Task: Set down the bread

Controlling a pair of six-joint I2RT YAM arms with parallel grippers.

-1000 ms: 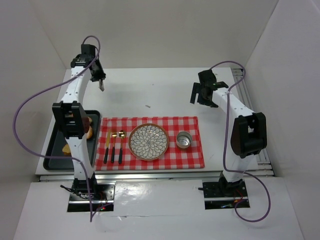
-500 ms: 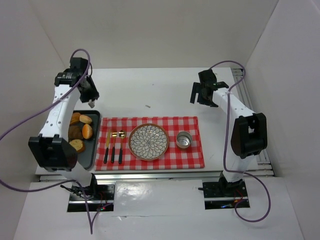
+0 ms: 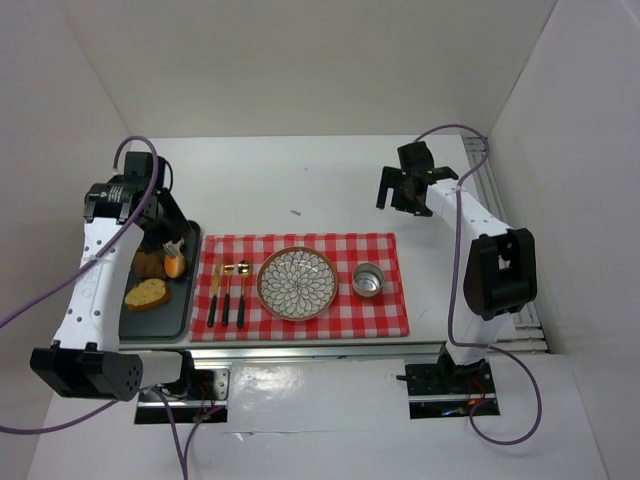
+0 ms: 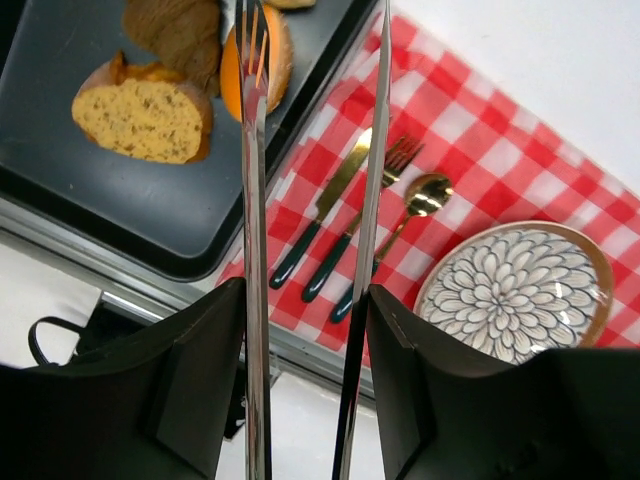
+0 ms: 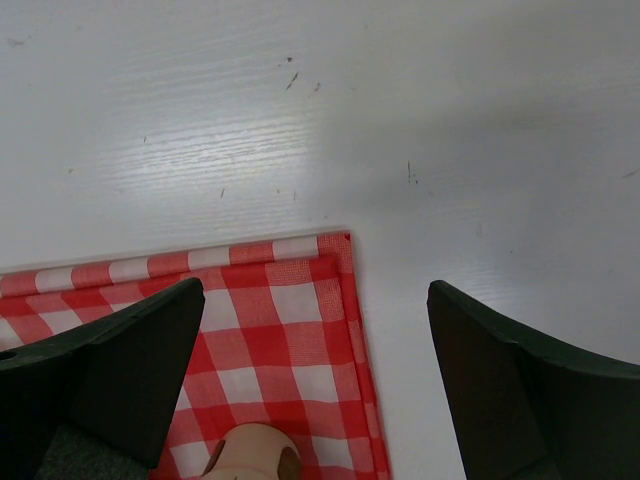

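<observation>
My left gripper hovers over the far right part of the dark tray. It carries two long metal blades that stand apart with nothing between them. The left blade's forked tip lies over the deep orange roll. A flat toast-like slice and a brown pastry lie beside it. The small golden-brown bread is hidden under the gripper in the top view. The patterned plate lies bare on the checked cloth. My right gripper is open and empty over the cloth's far right corner.
A red-and-white checked cloth bears a knife, fork and spoon left of the plate and a metal cup on its right. White walls enclose the table. A pale rounded thing shows at the right wrist view's bottom edge.
My left arm has swung from the back of the table forward and to the left, coming over the tray. The right arm has barely moved.
</observation>
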